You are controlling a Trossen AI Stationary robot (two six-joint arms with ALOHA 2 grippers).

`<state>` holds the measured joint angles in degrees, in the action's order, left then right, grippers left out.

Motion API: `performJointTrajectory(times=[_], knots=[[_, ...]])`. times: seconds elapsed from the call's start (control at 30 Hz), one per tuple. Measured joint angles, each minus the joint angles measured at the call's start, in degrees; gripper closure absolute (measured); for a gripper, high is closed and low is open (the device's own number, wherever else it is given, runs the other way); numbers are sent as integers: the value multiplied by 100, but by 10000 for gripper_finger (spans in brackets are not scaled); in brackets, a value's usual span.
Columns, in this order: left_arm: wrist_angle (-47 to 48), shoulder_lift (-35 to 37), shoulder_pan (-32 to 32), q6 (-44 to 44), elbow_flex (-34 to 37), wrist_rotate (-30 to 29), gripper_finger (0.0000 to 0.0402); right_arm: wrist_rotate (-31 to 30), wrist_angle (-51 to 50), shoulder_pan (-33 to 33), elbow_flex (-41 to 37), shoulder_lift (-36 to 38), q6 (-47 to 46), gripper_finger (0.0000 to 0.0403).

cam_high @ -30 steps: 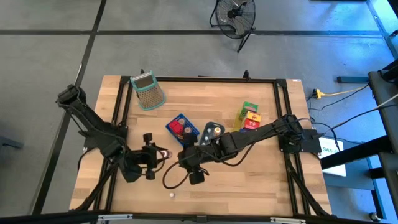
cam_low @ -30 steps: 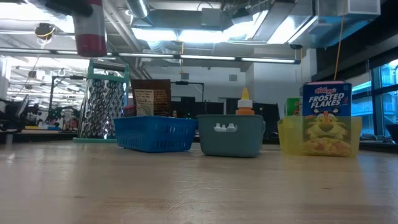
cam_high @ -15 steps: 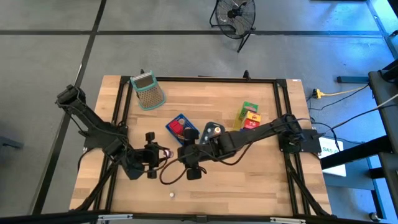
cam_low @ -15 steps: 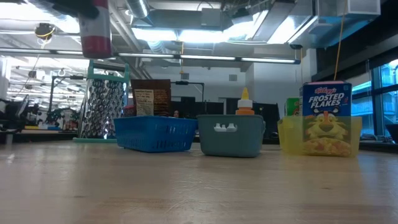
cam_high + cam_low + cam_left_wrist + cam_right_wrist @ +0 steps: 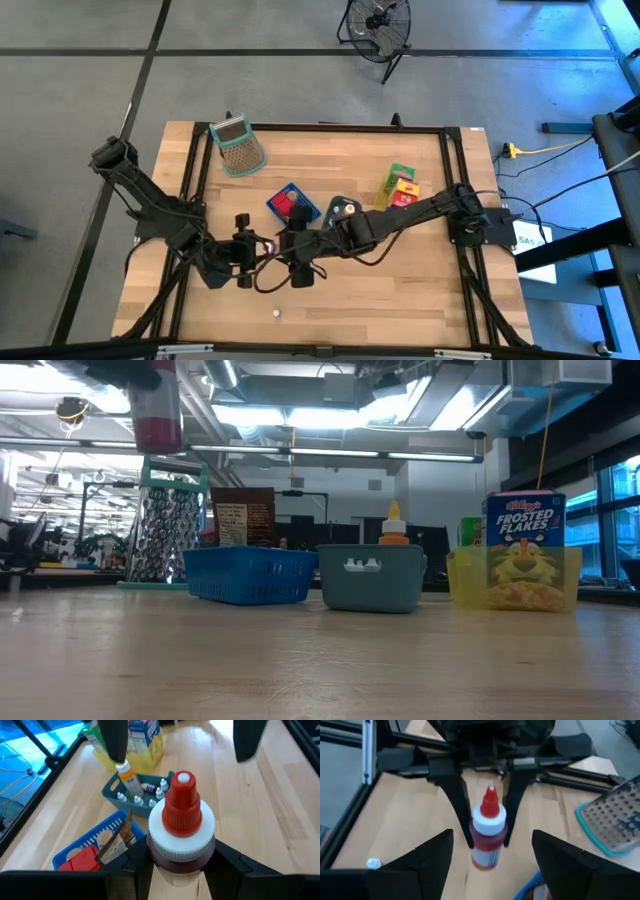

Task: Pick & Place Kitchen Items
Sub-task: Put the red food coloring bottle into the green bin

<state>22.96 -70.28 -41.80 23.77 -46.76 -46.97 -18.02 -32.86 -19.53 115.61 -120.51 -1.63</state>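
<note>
Wooden table (image 5: 400,290) on grey floor, black frame around its edges, standing fan (image 5: 378,25) on the floor beyond the far edge. Left gripper (image 5: 252,262) near table centre-left, raised off the surface, fingers (image 5: 460,795) closed part-way on a small red sauce bottle (image 5: 488,829) with white collar and red nozzle cap; bottle gripped at its sides, cap pointing up. Right gripper (image 5: 293,262) just beside it, facing it, fingers (image 5: 430,856) spread wide either side of the bottle and apart from it, holding nothing. Blue basket (image 5: 281,196) behind the grippers, holding a red packet (image 5: 77,860) and a brown packet (image 5: 116,842) leaning upright. Teal tray (image 5: 112,795) just beside the blue basket, holding an orange-capped bottle (image 5: 128,777) and several small white-capped bottles (image 5: 162,787). Yellow tray (image 5: 470,580) beyond that, toward the right arm's side, holding a Frosted Flakes box (image 5: 525,550) and a green box (image 5: 399,174). Metal grater with teal rim (image 5: 237,146) standing at the far left corner, well apart from the rest. Tiny white round piece (image 5: 276,313) alone on the near part of the table. Room behind: ceiling lights, ducts, shelving.
</note>
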Motion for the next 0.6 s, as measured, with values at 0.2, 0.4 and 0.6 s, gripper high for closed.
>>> performJointTrajectory(times=[0.2, 0.4, 0.6], knots=[[-425, 0, 60, -290, 2, -44, 260, 50, 238, 48, 0, 0, 99, 137], [-703, 0, 261, -549, 2, -53, 260, 77, 365, 39, 0, 2, 236, 141], [-879, 0, 339, -829, 4, -25, 260, 73, 351, 52, 0, -11, 311, 141]])
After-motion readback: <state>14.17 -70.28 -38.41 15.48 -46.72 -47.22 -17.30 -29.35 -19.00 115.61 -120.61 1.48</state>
